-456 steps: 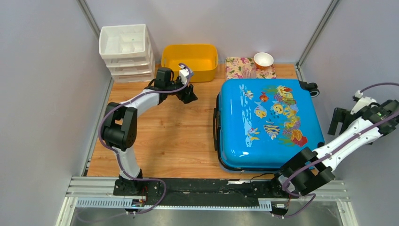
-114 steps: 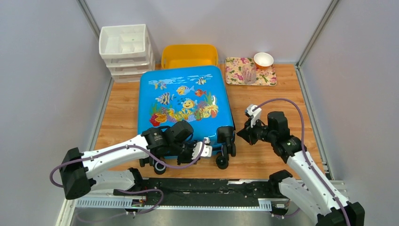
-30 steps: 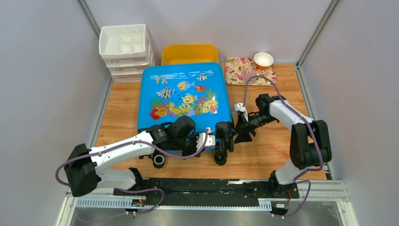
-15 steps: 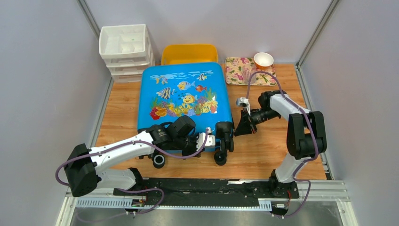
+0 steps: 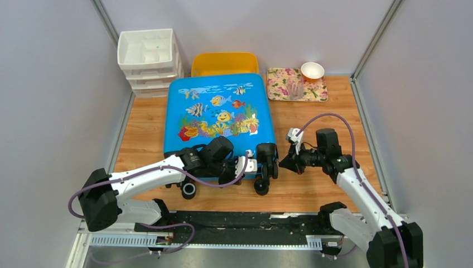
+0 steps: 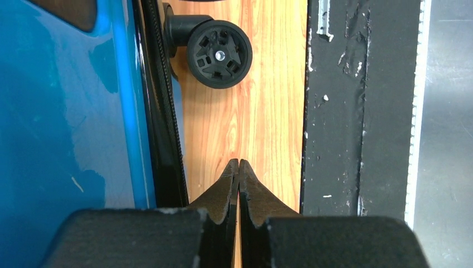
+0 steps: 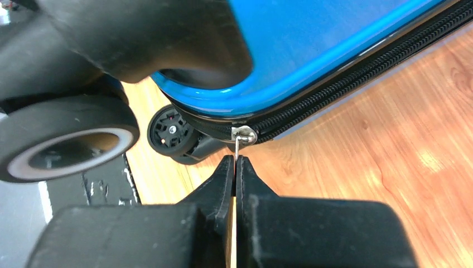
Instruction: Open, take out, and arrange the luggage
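Yellow tub just behind luggage (right claw pinches zip pull).

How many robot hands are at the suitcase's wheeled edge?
2. The left hand, shut, sits beside the suitcase's near edge; the right hand pinches the zipper pull at its near right corner.
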You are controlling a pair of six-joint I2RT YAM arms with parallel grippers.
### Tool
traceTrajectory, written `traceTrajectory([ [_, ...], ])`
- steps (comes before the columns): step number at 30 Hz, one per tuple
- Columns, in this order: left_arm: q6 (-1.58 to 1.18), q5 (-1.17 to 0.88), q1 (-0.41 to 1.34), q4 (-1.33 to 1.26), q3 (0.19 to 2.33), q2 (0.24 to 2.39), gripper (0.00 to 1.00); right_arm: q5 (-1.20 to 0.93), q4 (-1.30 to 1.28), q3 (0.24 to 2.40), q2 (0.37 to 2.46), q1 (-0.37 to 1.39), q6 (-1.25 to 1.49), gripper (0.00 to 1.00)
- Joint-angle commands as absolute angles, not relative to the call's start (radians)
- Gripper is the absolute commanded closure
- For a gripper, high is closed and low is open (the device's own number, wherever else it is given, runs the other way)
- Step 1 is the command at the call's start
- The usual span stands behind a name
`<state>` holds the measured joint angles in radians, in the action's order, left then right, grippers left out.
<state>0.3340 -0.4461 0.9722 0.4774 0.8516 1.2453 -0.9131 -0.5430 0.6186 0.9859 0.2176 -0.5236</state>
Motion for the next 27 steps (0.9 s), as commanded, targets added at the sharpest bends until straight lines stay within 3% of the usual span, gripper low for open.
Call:
traceTrajectory([
  [1, 0.305, -0.337, 0.923, 0.289, 0.893, 1.292, 0.98, -0.702, -0.341, 0.557, 0.841, 0.328, -0.143, 1.00],
  [8, 0.270, -0.350, 0.923, 0.249, 0.919, 1.342, 1.00, -0.436, -0.177, 0.460, 0.726, 0.529, 0.220, 1.00],
  [11, 0.264, -0.348, 0.923, 0.235, 0.931, 1.356, 1.00, -0.260, -0.164, 0.427, 0.645, 0.707, 0.193, 1.00],
  [15, 0.258, -0.347, 0.923, 0.233, 0.959, 1.373, 1.00, -0.206, -0.179, 0.413, 0.604, 0.843, 0.180, 1.00],
  [24, 0.215, -0.345, 0.910, 0.206, 0.977, 1.394, 1.00, -0.140, -0.075, 0.391, 0.661, 0.914, 0.336, 1.00],
  [27, 0.199, -0.351, 0.907, 0.207, 0.986, 1.399, 1.00, 0.041, -0.055, 0.371, 0.658, 0.934, 0.293, 1.00],
])
